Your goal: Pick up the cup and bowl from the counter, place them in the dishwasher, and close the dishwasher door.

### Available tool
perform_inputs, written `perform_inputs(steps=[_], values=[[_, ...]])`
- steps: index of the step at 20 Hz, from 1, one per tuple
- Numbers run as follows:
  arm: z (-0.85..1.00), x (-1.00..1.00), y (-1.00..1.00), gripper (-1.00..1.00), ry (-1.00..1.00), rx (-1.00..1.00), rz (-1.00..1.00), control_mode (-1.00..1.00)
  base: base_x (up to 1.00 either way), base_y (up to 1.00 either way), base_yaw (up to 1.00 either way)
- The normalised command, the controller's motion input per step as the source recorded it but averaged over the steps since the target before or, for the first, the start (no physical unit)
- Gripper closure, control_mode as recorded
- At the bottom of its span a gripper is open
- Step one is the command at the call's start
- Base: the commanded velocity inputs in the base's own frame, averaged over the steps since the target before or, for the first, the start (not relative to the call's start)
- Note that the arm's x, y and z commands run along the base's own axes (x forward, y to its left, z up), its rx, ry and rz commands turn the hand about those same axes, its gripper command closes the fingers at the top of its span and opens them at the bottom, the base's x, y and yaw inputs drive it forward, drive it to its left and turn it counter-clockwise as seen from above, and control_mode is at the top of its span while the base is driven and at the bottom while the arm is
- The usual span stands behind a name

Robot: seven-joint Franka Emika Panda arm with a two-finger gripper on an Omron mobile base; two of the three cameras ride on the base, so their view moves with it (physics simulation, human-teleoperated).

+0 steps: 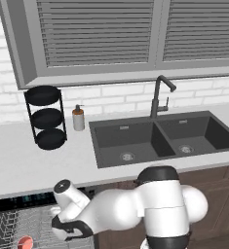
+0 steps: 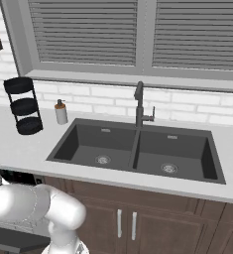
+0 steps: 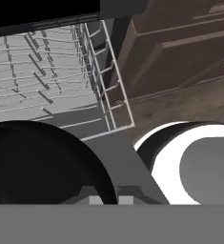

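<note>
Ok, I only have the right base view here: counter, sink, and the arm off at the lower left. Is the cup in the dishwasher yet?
Observer: Yes. The left base view shows the cup standing in the open dishwasher, red inside facing up.
Operator: And the bowl?
Observer: In the hand view the bowl sits right against the closed fingers, apparently held by its rim.
Operator: Where is it heading?
Observer: The wire rack lies just beyond the bowl.
</note>
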Motion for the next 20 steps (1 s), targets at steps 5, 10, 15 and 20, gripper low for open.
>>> perform_inputs(steps=[5, 10, 15, 20], values=[[-0.11, 0.0, 0.15, 1.0, 0.0, 0.0, 0.1, -1.0, 0.0, 0.0, 0.0], [-0.14, 0.02, 0.3, 1.0, 0.0, 0.0, 0.15, -1.0, 0.0, 0.0, 0.0], [-0.32, 0.01, 0.02, 1.0, 0.0, 0.0, 0.05, -1.0, 0.0, 0.0, 0.0], [-0.29, 0.01, -0.16, 1.0, 0.0, 0.0, 0.0, -1.0, 0.0, 0.0, 0.0]])
